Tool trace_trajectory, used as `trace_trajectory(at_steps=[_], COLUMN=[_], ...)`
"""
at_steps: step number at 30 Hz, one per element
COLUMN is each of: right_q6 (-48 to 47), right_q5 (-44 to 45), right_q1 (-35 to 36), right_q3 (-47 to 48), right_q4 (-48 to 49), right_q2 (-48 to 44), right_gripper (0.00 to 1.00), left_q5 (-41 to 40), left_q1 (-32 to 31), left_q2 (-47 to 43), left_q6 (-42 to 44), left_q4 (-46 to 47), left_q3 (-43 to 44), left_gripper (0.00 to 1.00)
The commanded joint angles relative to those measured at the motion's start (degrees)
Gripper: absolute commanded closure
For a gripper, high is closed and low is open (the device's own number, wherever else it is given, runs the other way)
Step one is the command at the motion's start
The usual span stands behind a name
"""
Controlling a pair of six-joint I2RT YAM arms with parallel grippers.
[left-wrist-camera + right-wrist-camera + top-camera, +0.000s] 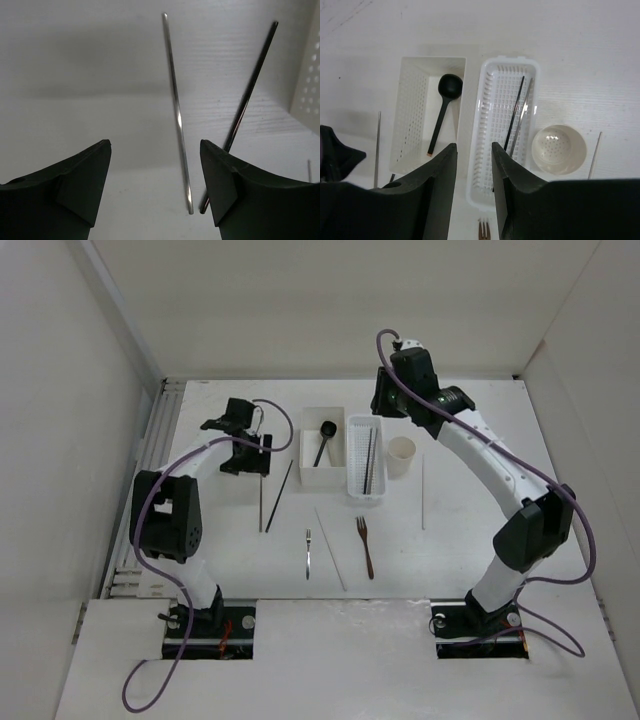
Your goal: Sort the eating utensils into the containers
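My left gripper (pixel 246 458) is open and empty, low over two chopsticks on the table. In the left wrist view a silver chopstick (pixel 177 115) lies between its fingers (pixel 155 145) and a dark chopstick (pixel 245 100) runs by the right finger. My right gripper (pixel 386 400) is open and empty, held high over the containers (pixel 473 146). The black spoon (pixel 445 107) lies in the white square box (pixel 407 115). Two chopsticks (pixel 515 112) lie in the oblong basket (pixel 490 125). The cream cup (pixel 558 149) stands empty beside it.
On the table lie a small silver fork (pixel 309 552), a dark brown fork (pixel 364 545), a pale chopstick (pixel 330 548) between them, and another pale chopstick (pixel 422 490) right of the cup. White walls enclose the table on three sides.
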Motion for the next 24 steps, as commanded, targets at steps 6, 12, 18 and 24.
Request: trace_trajectory(at_steps=[6, 12, 18, 24], right_q6=[-1.06, -0.53, -0.53, -0.53], right_q5=[1.36, 1.36, 2.07, 3.12], right_q1=[-1.00, -2.15, -3.20, -3.73], right_q3=[-2.38, -3.53, -4.06, -5.90], right_q4=[2.31, 2.31, 2.83, 3.88], right_q2=[-1.51, -3.27, -4.42, -6.78], right_gripper=[0.61, 0.61, 0.61, 0.61], left_q5=[-2.50, -9.26, -7.35, -1.29], left_q1=[-4.85, -4.86, -5.39, -5.39], left_q2=[2.69, 6.90, 9.02, 10.41], left_q6=[2.81, 1.49, 2.10, 2.11], left_q4=[0.97, -0.08, -3.06, -2.54], left_q3=[-4.39, -5.45, -4.91, -6.94], left_gripper=[0.30, 0.35, 0.54, 1.00])
